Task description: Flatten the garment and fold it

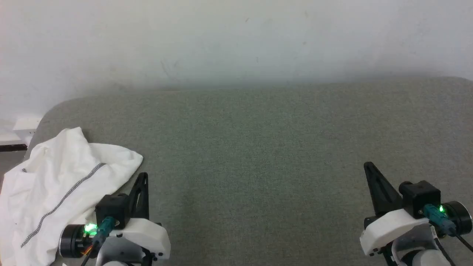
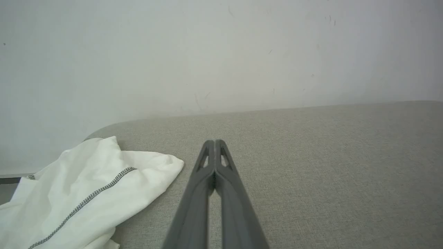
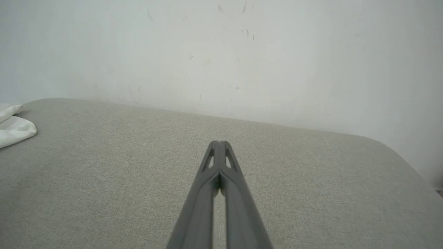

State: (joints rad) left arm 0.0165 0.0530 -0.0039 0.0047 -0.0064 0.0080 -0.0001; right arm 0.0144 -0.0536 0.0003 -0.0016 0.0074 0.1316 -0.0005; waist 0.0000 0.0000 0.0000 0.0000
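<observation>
The white garment (image 1: pixel 55 184) lies crumpled at the left end of the grey padded surface (image 1: pixel 258 155), a speckled grey-black seam running across it; part of it runs off the head view's left edge. It is seen again in the left wrist view as a rumpled heap (image 2: pixel 86 193) and as a small white corner (image 3: pixel 14 129) in the right wrist view. My left gripper (image 1: pixel 143 176) hovers just right of the cloth, fingers pressed together, holding nothing (image 2: pixel 214 142). My right gripper (image 1: pixel 367 166) is far to the right over bare surface, also shut and empty (image 3: pixel 218 142).
A pale wall (image 1: pixel 236 40) rises behind the surface's rounded back edge. Wide bare grey fabric stretches between the two grippers. At the far left, beyond the surface, a white ledge (image 1: pixel 14 133) and dark gap show.
</observation>
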